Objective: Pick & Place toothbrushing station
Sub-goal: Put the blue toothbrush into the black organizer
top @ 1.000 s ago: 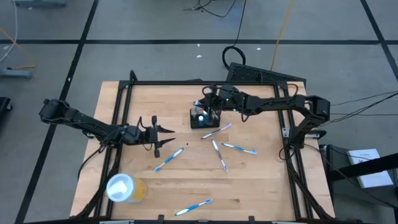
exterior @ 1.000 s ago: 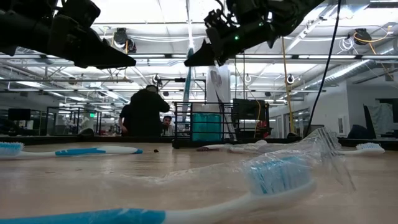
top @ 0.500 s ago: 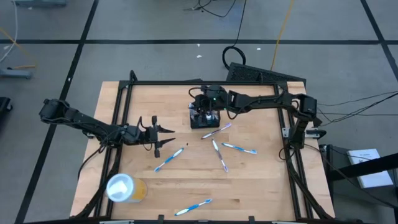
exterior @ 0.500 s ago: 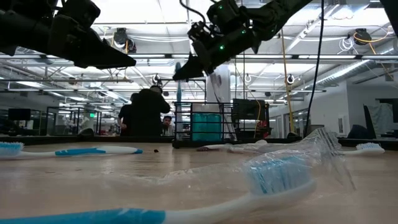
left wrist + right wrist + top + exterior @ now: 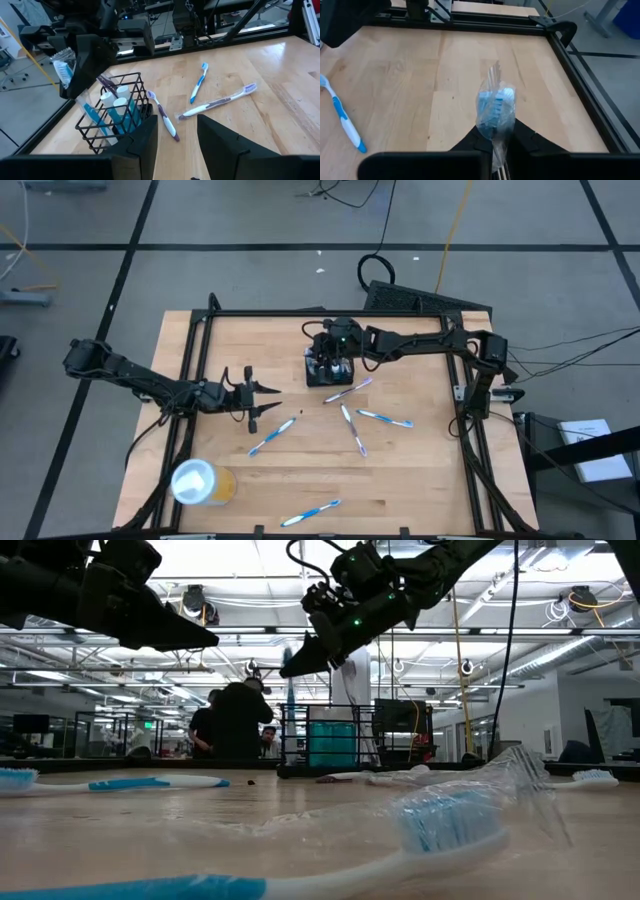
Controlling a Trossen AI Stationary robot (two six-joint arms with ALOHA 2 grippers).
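Observation:
The black wire-mesh holder (image 5: 328, 371) stands on its base at the far middle of the table, with white tubes and a brush in it; it also shows in the left wrist view (image 5: 116, 120) and the low view (image 5: 330, 740). My right gripper (image 5: 325, 356) hovers over the holder, shut on a blue toothbrush in clear wrap (image 5: 495, 107). My left gripper (image 5: 262, 394) is open and empty at the table's left, above the wood, its fingers pointing toward the holder (image 5: 175, 142). My right gripper pinches the wrapped toothbrush between its two fingers just below the bristle head (image 5: 494, 131). The fingers slant down from the table's right side. The head (image 5: 62, 71) sticks out above the fingers, and the blue handle (image 5: 93, 113) slants down among the holder's wires.
Several loose toothbrushes lie on the wood: one near my left gripper (image 5: 275, 432), three right of the middle (image 5: 352, 428), one at the near edge (image 5: 310, 512). A yellow cup with a white lid (image 5: 200, 482) stands near left. A black frame (image 5: 300, 313) rims the table.
My right gripper has gone toward the table's left edge and a little down with the wrapped toothbrush, staying over the holder. The toothbrush has stayed hanging handle-down and now stands over the holder's left part.

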